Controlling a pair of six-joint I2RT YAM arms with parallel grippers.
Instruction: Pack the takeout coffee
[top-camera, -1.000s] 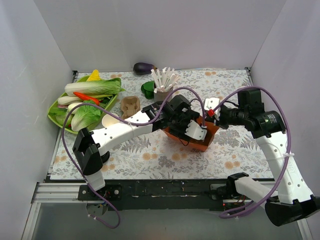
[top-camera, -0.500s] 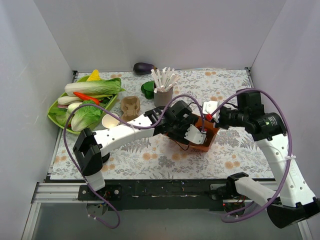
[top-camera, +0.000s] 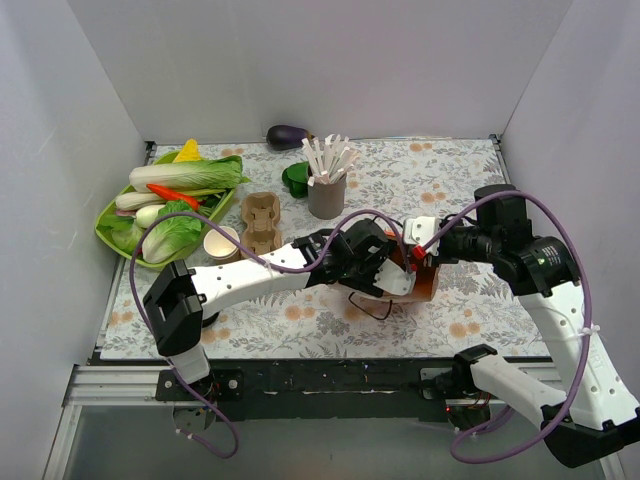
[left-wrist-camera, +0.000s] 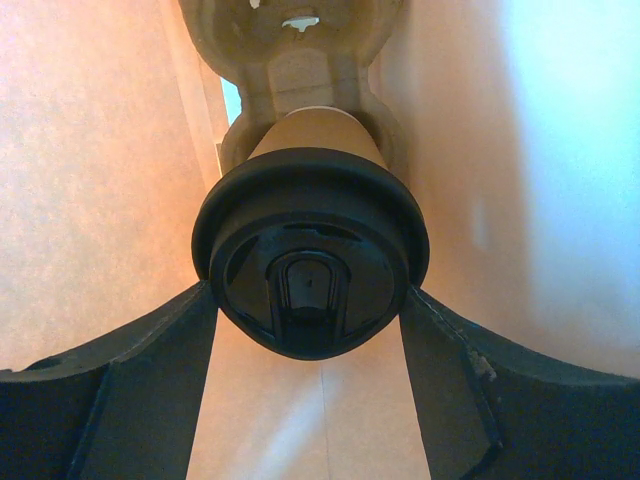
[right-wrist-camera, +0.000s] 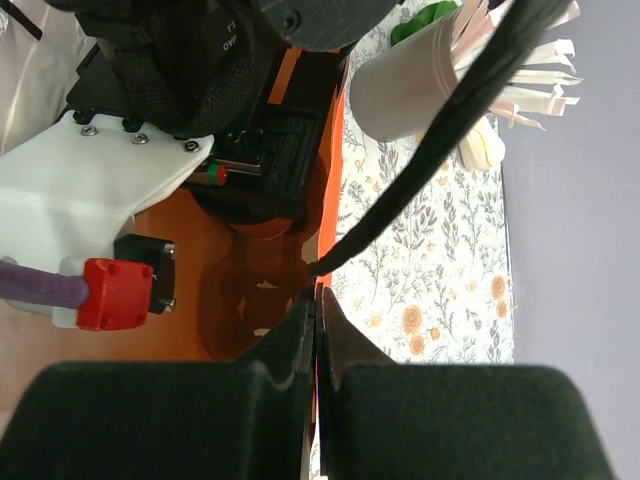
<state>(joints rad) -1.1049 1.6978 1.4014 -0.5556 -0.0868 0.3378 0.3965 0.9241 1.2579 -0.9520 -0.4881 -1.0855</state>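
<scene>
The takeout coffee, a brown paper cup with a black lid, is inside the orange paper bag. Its base rests against a brown pulp carrier deeper in the bag. My left gripper holds it, with a finger touching each side of the lid. In the top view the left gripper reaches into the bag, and the cup is hidden. My right gripper is shut on the bag's orange rim. It also shows in the top view.
A second pulp carrier and a small pale cup lie left of the bag. A grey cup of white sticks, a green object and an eggplant stand behind. A green tray of vegetables is at far left.
My left gripper has pushed further into the bag. My right gripper has turned a little, and the bag now looks narrower.
</scene>
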